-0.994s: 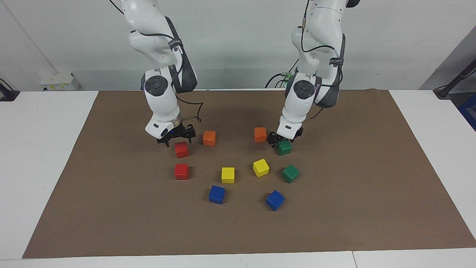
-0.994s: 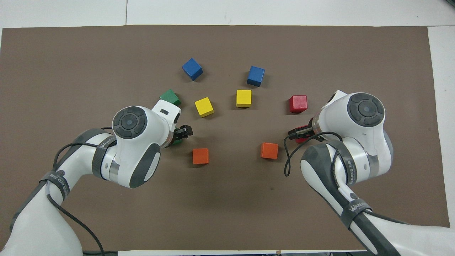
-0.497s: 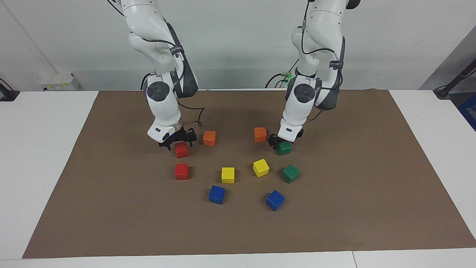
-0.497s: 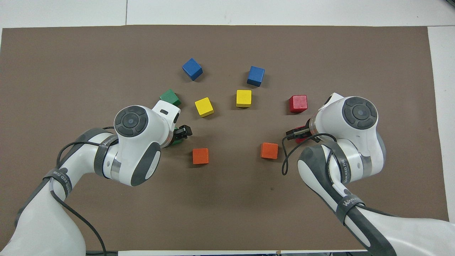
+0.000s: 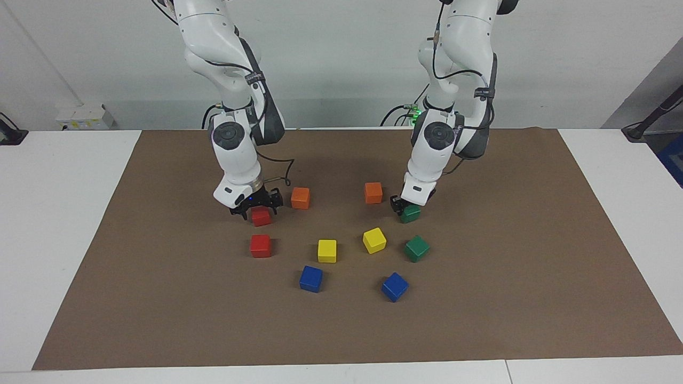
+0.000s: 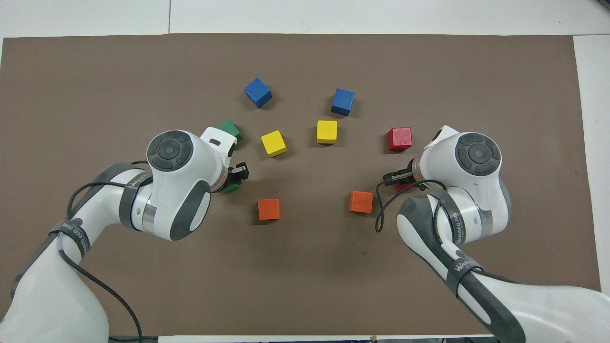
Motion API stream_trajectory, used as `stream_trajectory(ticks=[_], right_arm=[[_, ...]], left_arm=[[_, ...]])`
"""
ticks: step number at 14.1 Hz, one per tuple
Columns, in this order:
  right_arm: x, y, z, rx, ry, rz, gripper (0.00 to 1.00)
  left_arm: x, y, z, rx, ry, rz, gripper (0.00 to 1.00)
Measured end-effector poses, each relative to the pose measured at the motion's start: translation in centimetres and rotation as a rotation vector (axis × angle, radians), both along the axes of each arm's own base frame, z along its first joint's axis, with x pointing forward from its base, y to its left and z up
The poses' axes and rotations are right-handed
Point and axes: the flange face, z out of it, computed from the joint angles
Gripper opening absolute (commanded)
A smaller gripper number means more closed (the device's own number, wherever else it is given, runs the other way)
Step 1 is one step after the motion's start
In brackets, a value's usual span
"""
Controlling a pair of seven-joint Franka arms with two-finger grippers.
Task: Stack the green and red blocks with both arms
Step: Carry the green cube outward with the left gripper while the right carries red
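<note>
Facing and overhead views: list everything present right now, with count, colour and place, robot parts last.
Green blocks: two, dark green; one on the mat under the left gripper, one farther from the robots.
Red blocks: two, bright red; one under the right gripper, one farther out.
Orange blocks: two; and, nearest the robots, between the grippers.
Yellow blocks: two; and, mid-mat.
Blue blocks: two; and, farthest from the robots.
Mat: one, brown, covering the white table.
Left gripper: black, fingers shut on the nearer green block.
Right gripper: black, down around the nearer red block.
</note>
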Motion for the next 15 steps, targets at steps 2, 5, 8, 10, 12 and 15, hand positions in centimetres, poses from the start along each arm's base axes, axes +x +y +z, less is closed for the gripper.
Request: stream_trajectory(ticks=[2, 5, 8, 10, 12, 15], right_arm=[[-0.1, 0.0, -0.1, -0.002, 0.006, -0.011, 0.0], [-0.2, -0.1, 0.0, -0.007, 0.026, -0.059, 0.0], [0.4, -0.2, 2.9, -0.015, 0.044, -0.071, 0.0], [1.5, -1.4, 6.7, -0.015, 0.031, -0.095, 0.0], [2.5, -4.5, 10.0, -0.011, 0.004, -0.125, 0.0], [3.6, -11.1, 11.3, -0.009, -0.017, -0.189, 0.0]], left_arm=[[1.1, 1.5, 1.5, 0.01, 0.023, 0.001, 0.0], [2.5, 7.2, 4.4, 0.008, 0.056, -0.081, 0.0], [3.8, 16.4, 7.0, -0.019, 0.045, -0.178, 0.0], [4.2, 21.9, 7.3, -0.034, 0.034, -0.233, 0.0], [4.2, 25.4, 7.1, -0.046, 0.032, -0.291, 0.0], [3.7, 28.1, 6.5, -0.06, 0.035, -0.368, 0.0]])
